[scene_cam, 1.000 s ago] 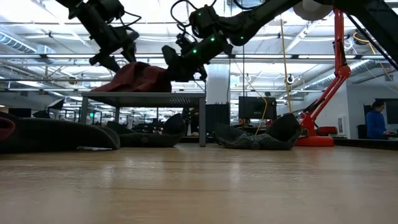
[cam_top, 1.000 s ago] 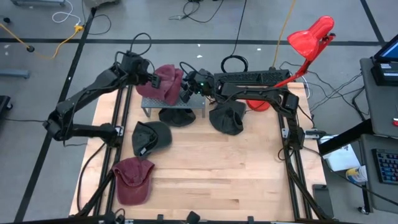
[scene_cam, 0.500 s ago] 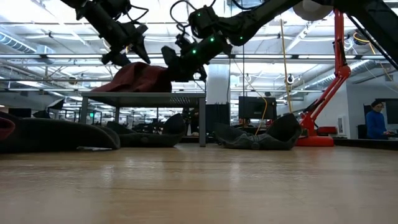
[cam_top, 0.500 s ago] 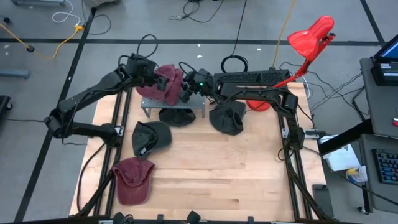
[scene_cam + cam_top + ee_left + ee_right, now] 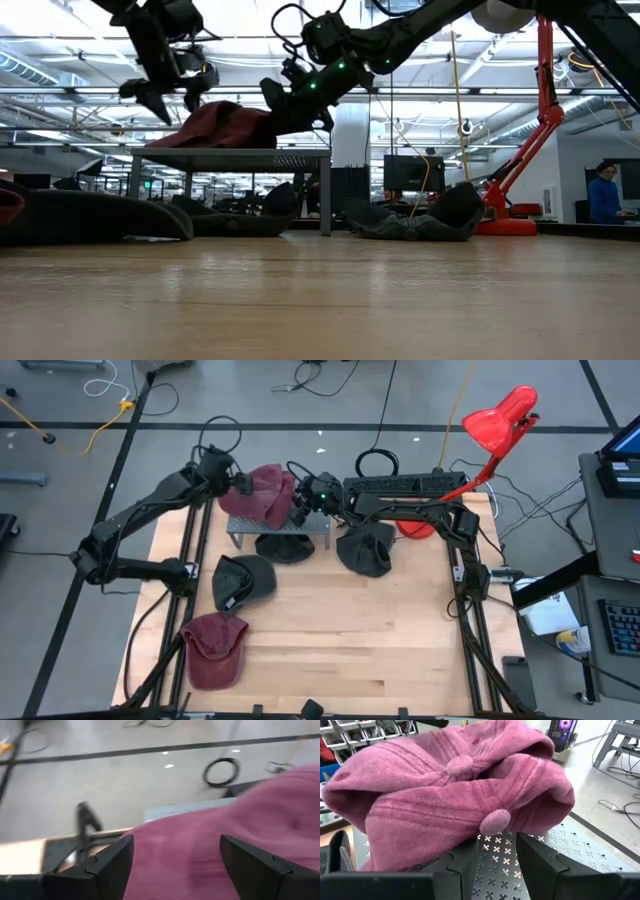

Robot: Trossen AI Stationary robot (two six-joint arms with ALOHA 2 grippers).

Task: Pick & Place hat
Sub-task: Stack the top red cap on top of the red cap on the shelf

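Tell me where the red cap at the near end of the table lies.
In the high view the red cap lies at the table's near left corner, just nearer than the dark cap.

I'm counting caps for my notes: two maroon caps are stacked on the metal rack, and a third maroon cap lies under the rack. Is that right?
Not quite. The cap under the metal rack is dark; the third maroon cap lies at the table's near left, as the high view shows. Two maroon caps are indeed stacked on the rack.
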